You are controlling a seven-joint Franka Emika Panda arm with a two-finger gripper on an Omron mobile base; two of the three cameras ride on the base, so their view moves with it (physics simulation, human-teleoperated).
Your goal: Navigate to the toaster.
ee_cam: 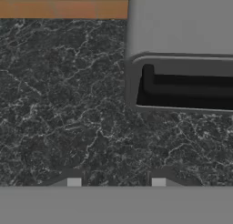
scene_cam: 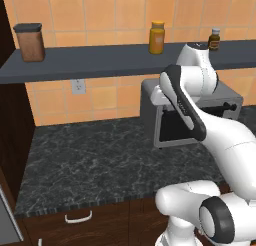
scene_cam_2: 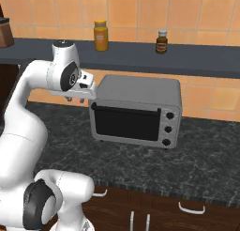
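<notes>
Right base view puts a grey toaster oven (scene_cam_2: 136,113) at centre frame on the dark marble table (scene_cam_2: 197,169), with our end effector (scene_cam_2: 75,98) hovering at its left. In the hand view its fingertips (ee_cam: 68,180) stand apart, holding nothing. We see no pop-up toaster. A yellow jar (scene_cam_2: 100,35) sits on the shelf (scene_cam_2: 197,61).

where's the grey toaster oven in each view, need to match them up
Left base view: toaster oven right of centre, partly behind the arm.
Right base view: centre, front with three knobs showing.
Hand view: upper right, top and door handle.
Shared landmark: the dark marbled counter it stands on.
</notes>
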